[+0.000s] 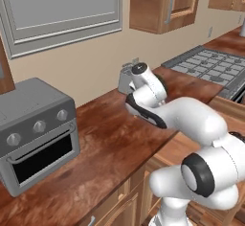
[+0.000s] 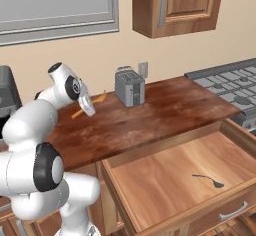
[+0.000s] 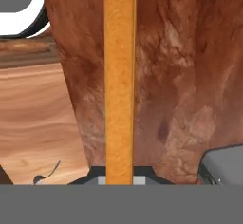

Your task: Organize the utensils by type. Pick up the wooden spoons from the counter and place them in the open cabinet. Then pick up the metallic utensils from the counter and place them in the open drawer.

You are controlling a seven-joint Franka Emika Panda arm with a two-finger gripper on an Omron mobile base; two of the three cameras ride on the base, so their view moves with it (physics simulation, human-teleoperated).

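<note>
**Fork's in the gripper, drawer is waiting**

Left base view: the white arm bends over the table (image 1: 103,139), a glossy reddish-brown wood-grain slab. The wrist blocks the gripper here. A grey toaster oven (image 1: 36,129) sits at the left end, a small toaster (image 1: 125,79) peeks out behind the arm, and the brown wall cabinet (image 1: 162,5) with its grey bar handle hangs above.

Right base view: the gripper (image 2: 88,108) is held above the table, with the fork (image 2: 89,105) running through it, slim and orange-gold, its long axis slanting from lower left to upper right. The drawer (image 2: 165,180) is pulled out below the table edge, well off to the right of the gripper and lower down. Plain light tan floor inside, brown sides, and a small dark utensil (image 2: 207,180) already lying in it.

Hand view: the gripper (image 3: 118,178) is pinched tight on the fork (image 3: 119,76), a flat, grainy orange strip with a rounded end, running from the fingers up to the top of the picture. Below it is the table, and the drawer's pale floor (image 3: 33,123) shows on the left.

The fork step looks about halfway done. The next move should be a swing to the right and down, keeping the fork's length lined up to fit inside the drawer walls.
</note>
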